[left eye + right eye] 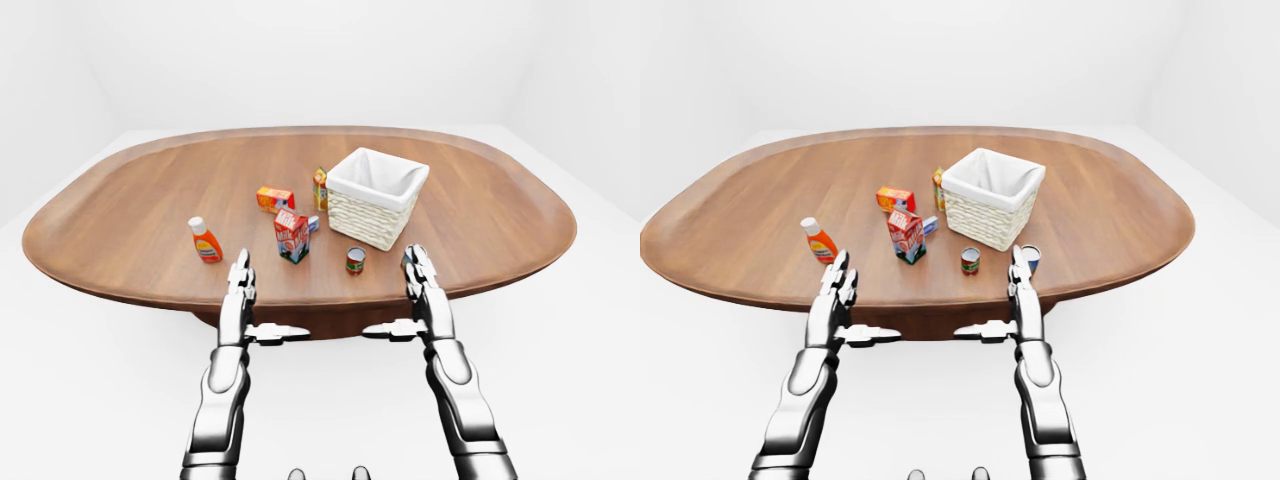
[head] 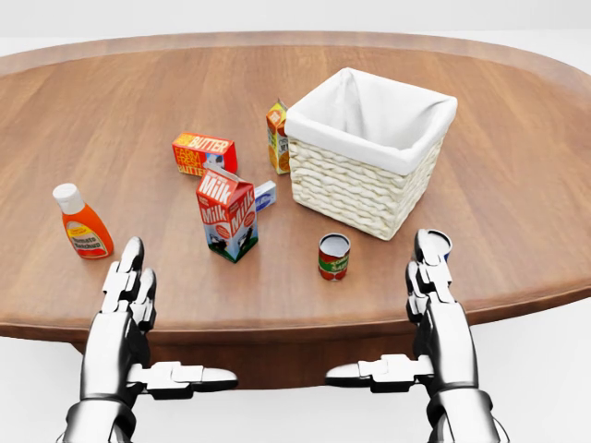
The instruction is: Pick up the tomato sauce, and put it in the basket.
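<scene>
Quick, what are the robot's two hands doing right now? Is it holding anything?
Left hand: open, fingers straight, holding nothing.
Right hand: open, fingers straight, holding nothing.

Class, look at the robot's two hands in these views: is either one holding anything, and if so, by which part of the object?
Nothing is held. The left hand and right hand are both open and empty at the table's near edge; the tomato sauce can stands untouched.
</scene>
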`<state>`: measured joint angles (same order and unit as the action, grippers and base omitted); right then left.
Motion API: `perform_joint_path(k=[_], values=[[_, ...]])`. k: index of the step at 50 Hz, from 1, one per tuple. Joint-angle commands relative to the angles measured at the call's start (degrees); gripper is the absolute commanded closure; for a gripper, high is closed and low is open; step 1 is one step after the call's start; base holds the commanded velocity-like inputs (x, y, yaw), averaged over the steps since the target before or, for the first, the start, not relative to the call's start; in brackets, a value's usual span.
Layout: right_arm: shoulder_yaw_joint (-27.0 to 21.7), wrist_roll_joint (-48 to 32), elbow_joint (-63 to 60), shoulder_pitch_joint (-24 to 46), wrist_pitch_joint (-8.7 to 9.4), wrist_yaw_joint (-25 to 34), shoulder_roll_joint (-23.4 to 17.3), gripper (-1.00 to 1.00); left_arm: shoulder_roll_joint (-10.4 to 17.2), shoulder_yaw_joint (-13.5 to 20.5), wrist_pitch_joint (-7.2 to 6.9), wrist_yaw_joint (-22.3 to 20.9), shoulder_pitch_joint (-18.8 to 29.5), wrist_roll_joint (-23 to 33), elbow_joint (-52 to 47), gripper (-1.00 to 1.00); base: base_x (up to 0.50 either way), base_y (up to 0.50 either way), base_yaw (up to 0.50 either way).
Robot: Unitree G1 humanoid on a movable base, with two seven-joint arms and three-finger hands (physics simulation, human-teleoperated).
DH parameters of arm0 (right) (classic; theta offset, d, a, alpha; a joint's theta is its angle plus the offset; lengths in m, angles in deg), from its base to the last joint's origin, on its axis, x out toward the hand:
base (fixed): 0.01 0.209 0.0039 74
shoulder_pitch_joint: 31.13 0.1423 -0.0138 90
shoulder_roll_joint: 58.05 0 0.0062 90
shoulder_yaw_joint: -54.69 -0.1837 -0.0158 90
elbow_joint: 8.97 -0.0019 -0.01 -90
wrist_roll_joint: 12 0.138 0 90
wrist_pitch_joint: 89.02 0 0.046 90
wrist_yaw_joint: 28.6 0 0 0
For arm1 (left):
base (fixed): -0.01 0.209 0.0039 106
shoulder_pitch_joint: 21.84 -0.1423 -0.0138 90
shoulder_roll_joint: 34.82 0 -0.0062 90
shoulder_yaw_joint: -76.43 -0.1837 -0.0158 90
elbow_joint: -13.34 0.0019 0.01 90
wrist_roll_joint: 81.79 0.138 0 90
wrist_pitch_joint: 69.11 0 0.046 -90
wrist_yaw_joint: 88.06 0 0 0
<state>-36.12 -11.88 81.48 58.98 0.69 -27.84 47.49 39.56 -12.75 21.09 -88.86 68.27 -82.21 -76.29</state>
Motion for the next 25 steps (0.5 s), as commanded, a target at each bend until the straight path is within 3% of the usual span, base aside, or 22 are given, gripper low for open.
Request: perform_joint_path(k=[1,5,7,12,16,19,20,21,25], values=[[-1.12,-0.09,0.12,-0.26,-0.31,1.33,-0.70,-1.00,0.48,1.03,0.38,-1.04,0.27,-0.46,0.90,-1.00,0.00,0.00,0.00],[-1.08,-0.03,-0.79,-0.61,0.23,1.55,-0.69,-1.00,0.48,0.94,0.79,-1.14,0.40,-0.47,1.44,-1.00,0.00,0.00,0.00],[-1.15,-0.14,-0.29,-0.48,-0.44,1.50,-0.66,-1.00,0.53,0.97,0.64,-1.17,0.40,-0.51,1.30,-1.00,0.00,0.00,0.00],[-1.20,0.10,-0.98,-0.57,0.19,1.67,-0.64,-1.00,0.49,0.84,0.32,-1.18,0.25,-0.48,0.72,-1.00,0.00,0.00,0.00],[-1.18,0.35,-2.41,-0.88,1.25,1.92,-0.64,-1.00,0.45,0.68,-0.84,-1.13,-0.15,-0.38,-1.01,-1.00,0.00,0.00,0.00],[-1.20,0.25,-2.60,-1.02,0.42,1.90,-0.61,-1.00,0.40,0.49,-1.81,-1.08,-0.46,-0.15,-2.48,-1.00,0.00,0.00,0.00],[-1.20,0.31,-2.93,-1.09,0.71,1.97,-0.62,-1.00,0.40,0.43,-1.99,-1.09,-0.52,-0.07,-2.82,-1.00,0.00,0.00,0.00],[-1.19,0.53,-4.84,-1.50,2.26,2.14,-0.66,-1.00,0.43,0.33,-2.58,-1.07,-0.69,0.17,-3.73,-1.00,0.00,0.00,0.00],[-1.34,0.80,-6.54,-1.77,3.60,2.42,-0.68,-1.00,0.33,0.08,-4.50,-1.17,-1.31,0.44,-6.75,-1.00,0.00,0.00,0.00]])
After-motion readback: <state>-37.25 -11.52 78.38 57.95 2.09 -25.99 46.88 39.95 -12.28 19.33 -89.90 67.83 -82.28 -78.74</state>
